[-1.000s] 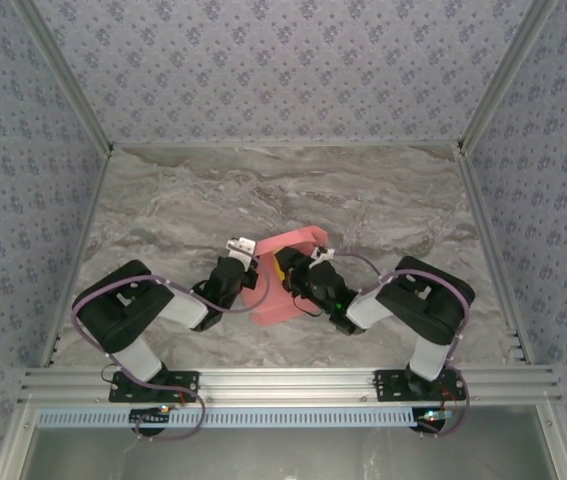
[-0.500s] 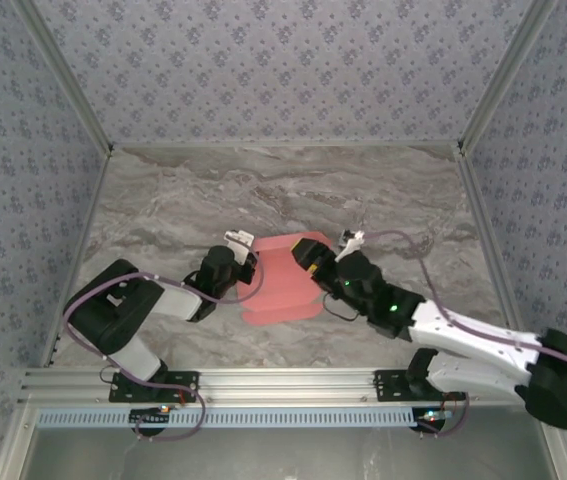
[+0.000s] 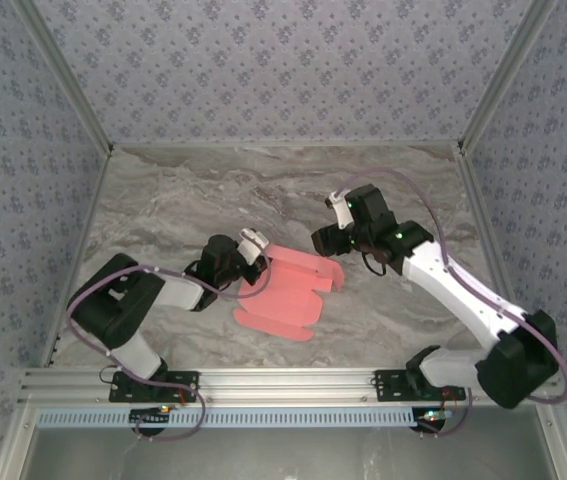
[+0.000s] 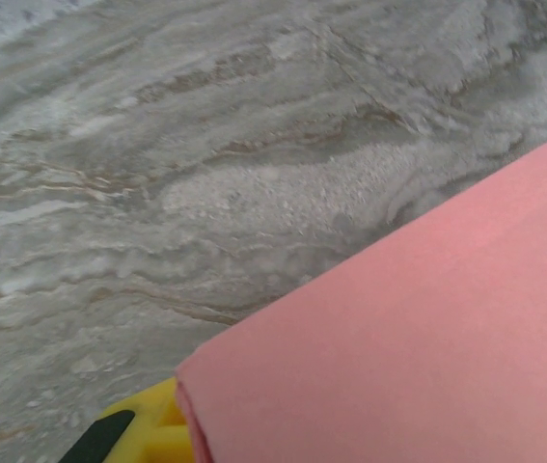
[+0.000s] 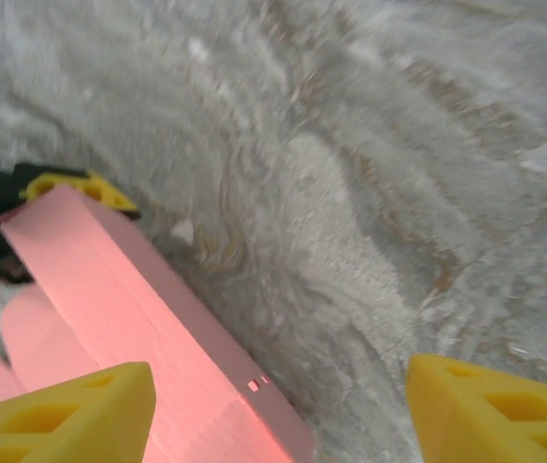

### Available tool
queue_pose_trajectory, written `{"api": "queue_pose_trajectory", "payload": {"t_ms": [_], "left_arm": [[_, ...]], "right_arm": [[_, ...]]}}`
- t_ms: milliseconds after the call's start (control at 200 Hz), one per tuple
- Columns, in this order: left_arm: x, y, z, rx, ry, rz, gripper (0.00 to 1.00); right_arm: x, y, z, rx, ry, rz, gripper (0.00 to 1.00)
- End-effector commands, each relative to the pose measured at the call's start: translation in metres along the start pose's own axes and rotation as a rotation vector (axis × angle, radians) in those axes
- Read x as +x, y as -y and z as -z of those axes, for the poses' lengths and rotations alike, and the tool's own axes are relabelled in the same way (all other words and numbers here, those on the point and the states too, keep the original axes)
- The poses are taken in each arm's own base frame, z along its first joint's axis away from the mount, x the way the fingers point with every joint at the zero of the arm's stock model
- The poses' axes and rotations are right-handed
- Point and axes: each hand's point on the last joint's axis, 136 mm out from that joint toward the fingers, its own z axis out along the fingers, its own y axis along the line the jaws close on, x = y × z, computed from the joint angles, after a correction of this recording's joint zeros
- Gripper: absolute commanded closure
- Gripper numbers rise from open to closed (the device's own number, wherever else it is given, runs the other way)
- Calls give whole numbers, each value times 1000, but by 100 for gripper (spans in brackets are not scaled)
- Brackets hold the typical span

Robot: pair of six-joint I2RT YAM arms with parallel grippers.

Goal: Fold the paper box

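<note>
— Starting with the right gripper (image 5: 281,391): spread wide, holding nothing, hovering by the far edge of the paper box (image 3: 293,288) without touching it.

— And the left gripper (image 3: 254,244)?

— Sits at the box's left end. Cannot tell whether clamped. From the left wrist, just one yellow finger (image 4: 148,436) at the bottom of the frame, tucked under the box's rolled rim, with the other finger covered by card.

— Any help from the right wrist?

— Barely. A yellow tip (image 5: 80,186) behind the box's raised corner, next to something black and white cut off at the frame's left side.

— And the box itself?

— Lies about mid-tabletop (image 3: 163,200), slightly toward the near edge. Partly folded, with one long wall raised and rounded flaps lying flat toward the near edge. Too blurred up close for creases.
</note>
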Motion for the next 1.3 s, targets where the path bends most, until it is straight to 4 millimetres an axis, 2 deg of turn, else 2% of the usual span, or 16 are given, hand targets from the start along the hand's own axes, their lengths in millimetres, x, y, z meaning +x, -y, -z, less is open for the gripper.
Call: {"api": "queue_pose_trajectory", "payload": {"t_ms": [0, 35, 65, 90, 180, 275, 445, 570, 795, 1019, 1174, 1294], "left_arm": [[-13, 11, -9, 91, 75, -102, 91], [-14, 13, -12, 107, 74, -109, 90], [-14, 16, -14, 131, 75, -119, 90], [-14, 19, -16, 152, 74, -126, 89], [-14, 26, -21, 211, 63, -125, 86], [-10, 29, -24, 239, 60, -125, 85], [-4, 24, -25, 215, 88, -103, 85], [-2, 21, -27, 199, 109, -84, 78], [-9, 18, -24, 174, 144, -68, 62], [-10, 11, -12, 108, 158, -63, 55], [-8, 12, -2, 83, 173, -57, 49], [-12, 14, 5, 81, 186, -62, 49]], "right_arm": [[9, -10, -15, -231, -99, 63, 30], [6, -12, -21, -276, -117, 41, 30], [15, -16, -25, -315, -170, 26, 31], [5, -20, -26, -342, -168, 33, 31], [11, -37, -43, -435, -252, 35, 32], [19, -45, -61, -482, -329, 22, 34], [25, -43, -79, -487, -390, -22, 38], [35, -44, -89, -495, -419, -46, 43], [45, -35, -98, -426, -436, -53, 54], [46, -30, -97, -390, -421, -59, 58], [49, -28, -95, -378, -422, -59, 59], [50, -27, -94, -371, -413, -64, 59]]}}
